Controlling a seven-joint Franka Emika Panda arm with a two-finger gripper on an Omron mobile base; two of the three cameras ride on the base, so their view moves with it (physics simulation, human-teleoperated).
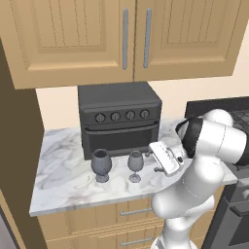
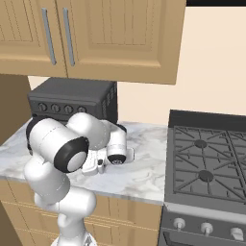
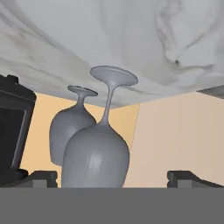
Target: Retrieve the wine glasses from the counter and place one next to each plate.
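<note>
The two wine glasses stand on the worktop [image 1: 63, 160] at the centre of the left base view, just in front of the black toaster oven [image 1: 119, 116]. The wider glass [image 1: 101, 164] is to the left; the slimmer glass [image 1: 135, 165] is to its right, near but apart from it. Both rest on their round feet with stems vertical and bowls opening upward, so each long axis runs straight up from the marble.

The hand [image 1: 156, 162] sits just right of the slimmer glass, level with it, fingers spread wide and holding nothing. It is turned sideways, probably so that the fingers can pass either side of the bowl or stem without tipping the glass.

The hand view is rolled over: the marble appears along the top and the slimmer glass [image 3: 97, 153] hangs foot-up at lower centre, between the two fingertips [image 3: 39, 178], with the wider glass [image 3: 70, 131] behind it to the left. Contact cannot be confirmed from this angle.
</note>
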